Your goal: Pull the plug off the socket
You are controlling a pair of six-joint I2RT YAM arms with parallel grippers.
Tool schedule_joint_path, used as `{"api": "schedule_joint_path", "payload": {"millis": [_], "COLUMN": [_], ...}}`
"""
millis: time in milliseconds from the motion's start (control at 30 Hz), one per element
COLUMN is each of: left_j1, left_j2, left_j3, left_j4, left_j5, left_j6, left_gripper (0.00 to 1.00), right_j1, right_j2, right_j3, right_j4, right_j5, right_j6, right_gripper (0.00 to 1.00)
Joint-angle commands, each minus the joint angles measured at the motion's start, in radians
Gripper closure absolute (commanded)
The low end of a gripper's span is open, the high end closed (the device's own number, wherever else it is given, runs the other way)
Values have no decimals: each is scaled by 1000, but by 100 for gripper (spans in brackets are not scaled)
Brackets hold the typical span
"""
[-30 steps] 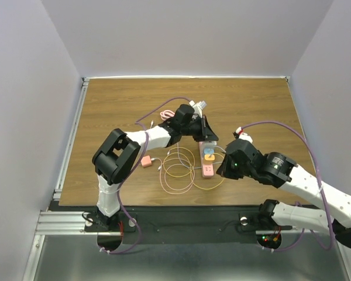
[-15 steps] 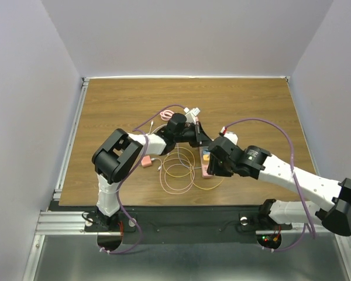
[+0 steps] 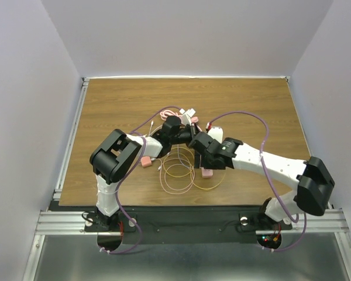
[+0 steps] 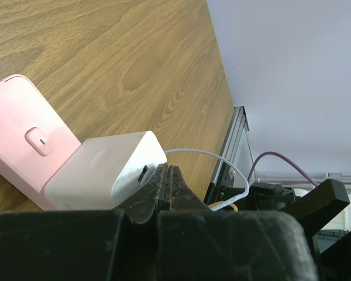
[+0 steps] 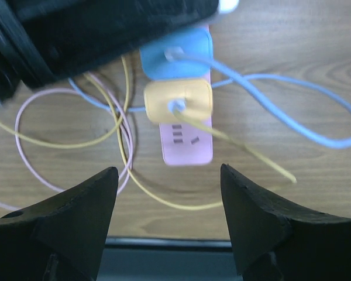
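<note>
The socket, a long pink power strip (image 5: pixel 186 143), lies on the wooden table (image 3: pixel 251 105); only its near end (image 3: pixel 206 172) shows from above. A yellow plug (image 5: pixel 178 100) and a blue plug (image 5: pixel 175 58) sit in it, each with a cable. A white plug (image 4: pixel 105 170) sits on the strip (image 4: pixel 23 140) in the left wrist view. My left gripper (image 4: pixel 167 171) is shut, its tip right at the white plug's corner. My right gripper (image 5: pixel 168 168) hangs open above the strip's near end, nothing between its fingers (image 5: pixel 76 216). From above, both grippers (image 3: pixel 189 134) (image 3: pixel 206 159) meet over the strip.
Loops of yellow and pink cable (image 3: pixel 175 170) lie left of the strip. A small pink cube adapter (image 3: pixel 146 162) sits by the left arm. A pink coiled cord (image 3: pixel 167 114) lies behind the left wrist. The table's near edge (image 5: pixel 164 241) runs just beyond my right fingers.
My right arm has swung left over the strip and its jaws have opened. My left gripper has shifted left and lower onto the strip's far part, still shut.
</note>
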Motion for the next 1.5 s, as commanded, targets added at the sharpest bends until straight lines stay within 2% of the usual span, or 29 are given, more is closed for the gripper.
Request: {"api": "schedule_joint_path", "payload": {"millis": [0, 300, 500, 700, 1033, 1200, 1467], "left_j1": [10, 13, 16, 16, 16, 14, 14], "left_j2": [35, 39, 35, 41, 42, 42, 42], "left_j3": [-62, -88, -87, -73, -59, -58, -53], "left_j4": [-141, -141, -142, -147, -162, -168, -171], "left_j5": [-11, -2, 10, 20, 24, 24, 23], "left_j6": [51, 62, 62, 62, 63, 67, 63], "left_gripper": [100, 100, 100, 100, 100, 100, 100], "right_j1": [-1, -1, -4, -4, -8, -48, -53], "right_j2": [78, 226, 211, 120, 103, 120, 177], "right_j3": [72, 139, 146, 80, 76, 50, 108], "right_j4": [43, 38, 20, 3, -19, -20, 39], "right_j5": [122, 205, 190, 202, 221, 213, 187], "right_j6": [-29, -51, -71, -45, -34, -36, -106], "right_gripper": [24, 23, 24, 25, 25, 23, 23]}}
